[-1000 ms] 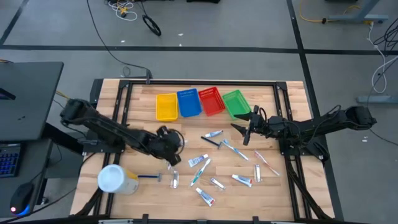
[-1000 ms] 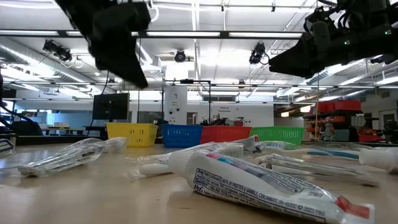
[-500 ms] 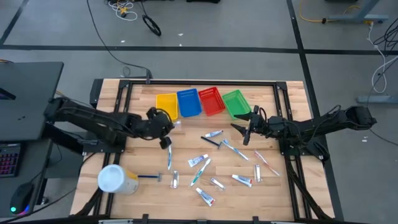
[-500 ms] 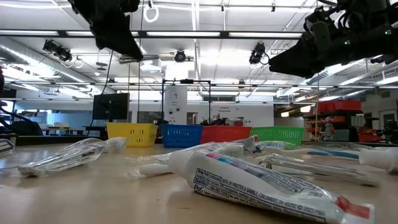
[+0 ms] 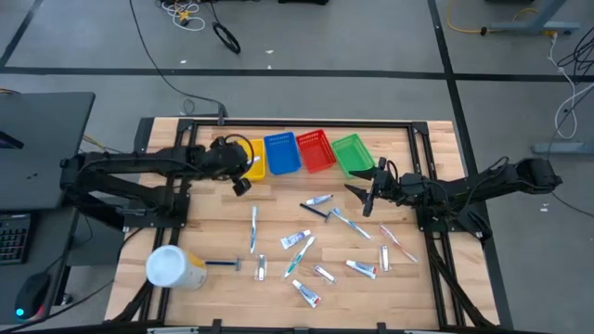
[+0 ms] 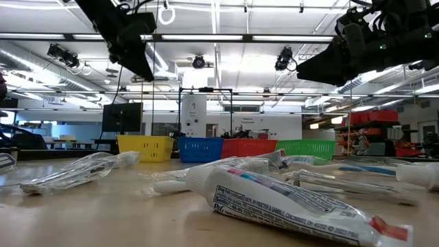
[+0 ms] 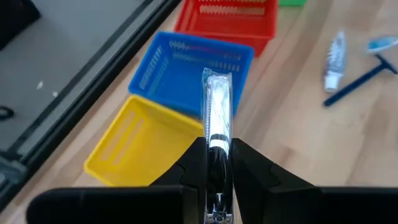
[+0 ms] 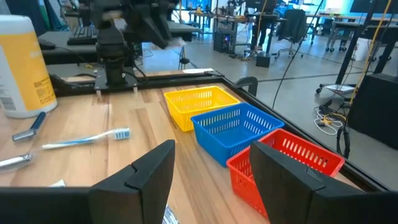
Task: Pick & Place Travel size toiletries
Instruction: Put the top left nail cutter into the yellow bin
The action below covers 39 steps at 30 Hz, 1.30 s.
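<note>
Gripping a silvery sachet (image 7: 217, 102) between its 2 fingers, my left end effector (image 5: 239, 176) hangs above the bench (image 5: 278, 209) beside the yellow basket (image 5: 248, 159) and blue basket (image 5: 282, 152). My right end effector (image 5: 368, 193), fingers spread and empty, waits by the green basket (image 5: 351, 152). Other toiletries (image 5: 306, 243) lie scattered mid-bench: white tubes, toothbrushes.

Bright, even light falls from ceiling strip lamps (image 6: 226, 38), which glare white in the low view and turn both arms into dark silhouettes. Shadows on the tabletop (image 5: 278, 237) are faint and soft. In the low view the nearest tube (image 6: 288, 209) is sharp. The left wrist view renders the silvery sachet (image 7: 217, 109) slightly soft.
</note>
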Each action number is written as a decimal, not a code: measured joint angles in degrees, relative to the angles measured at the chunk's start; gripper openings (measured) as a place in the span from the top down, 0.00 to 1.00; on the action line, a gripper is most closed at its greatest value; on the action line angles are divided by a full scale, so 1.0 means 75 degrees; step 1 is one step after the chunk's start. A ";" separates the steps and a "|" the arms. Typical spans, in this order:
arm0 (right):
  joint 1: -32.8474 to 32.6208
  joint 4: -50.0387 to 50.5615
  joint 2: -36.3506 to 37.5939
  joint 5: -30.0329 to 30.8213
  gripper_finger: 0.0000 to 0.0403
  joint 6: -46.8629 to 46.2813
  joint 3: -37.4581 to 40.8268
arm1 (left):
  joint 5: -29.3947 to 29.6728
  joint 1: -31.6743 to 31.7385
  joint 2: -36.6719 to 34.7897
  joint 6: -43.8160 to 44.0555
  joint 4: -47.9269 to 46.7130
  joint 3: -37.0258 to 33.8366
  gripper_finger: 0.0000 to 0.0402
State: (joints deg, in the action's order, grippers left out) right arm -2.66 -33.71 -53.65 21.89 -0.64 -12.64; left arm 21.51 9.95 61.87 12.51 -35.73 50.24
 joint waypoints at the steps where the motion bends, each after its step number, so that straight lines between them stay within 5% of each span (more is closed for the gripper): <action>1: 0.0000 0.0011 0.0000 0.0000 0.45 0.0000 0.0000 | -0.0117 0.0190 0.0000 -0.0134 0.0003 0.0000 0.86; 9: 0.0000 0.0009 0.0000 0.0001 0.45 0.0000 0.0000 | -0.1283 0.1584 0.0006 -0.1126 0.0077 -0.0003 0.86; 17: 0.0000 0.0009 0.0000 0.0001 0.45 0.0000 0.0000 | -0.2308 0.2561 0.0018 -0.1568 0.1565 -0.1008 0.86; 27: 0.0000 0.0009 0.0000 0.0003 0.45 0.0000 0.0000 | -0.2318 0.2980 0.0611 -0.1684 0.3544 -0.2478 0.86; 39: 0.0000 0.0031 -0.0001 0.0006 0.45 0.0000 0.0000 | -0.1259 0.3018 0.2690 -0.2128 0.4481 -0.2366 0.85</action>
State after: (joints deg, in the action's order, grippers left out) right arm -2.66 -33.48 -53.65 21.93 -0.64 -12.64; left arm 12.07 32.58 82.04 -3.45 -2.12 32.49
